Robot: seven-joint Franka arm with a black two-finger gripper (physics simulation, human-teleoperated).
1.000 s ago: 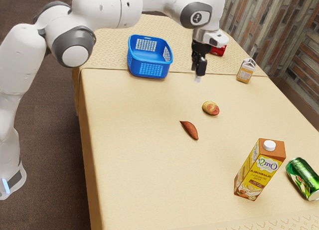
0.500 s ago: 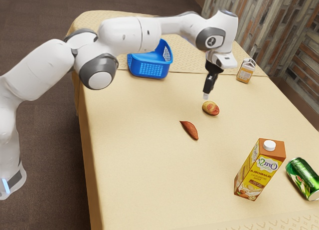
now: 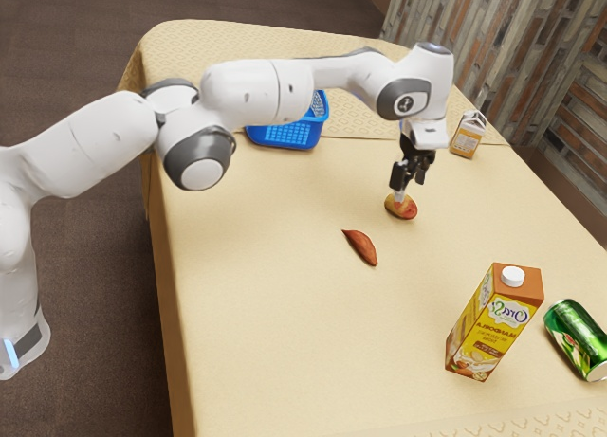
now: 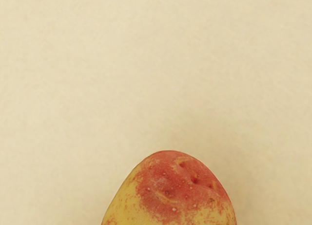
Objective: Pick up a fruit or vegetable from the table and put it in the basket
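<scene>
My gripper (image 3: 406, 192) is low over the red-and-yellow potato (image 3: 402, 208), its black fingers parted. One pale fingertip overlaps the potato's upper part in the exterior view; the far fingertip is hard to make out. In the wrist view the potato (image 4: 170, 195) lies just under the hand, its red end showing. A brown-red sweet potato (image 3: 360, 247) rests on the table, apart from the gripper. The blue basket (image 3: 287, 136) stands farther back, partly hidden behind the arm.
On the cream-covered table (image 3: 275, 333) are a tall yellow-and-brown carton (image 3: 493, 325) and a green can (image 3: 577, 337) toward the exterior view's lower right. A small carton (image 3: 468, 136) stands behind the gripper, near the table's far edge.
My gripper has moved away from beside the basket and come down to the potato, and the hand has turned. The potato, sweet potato and basket have stayed where they were.
</scene>
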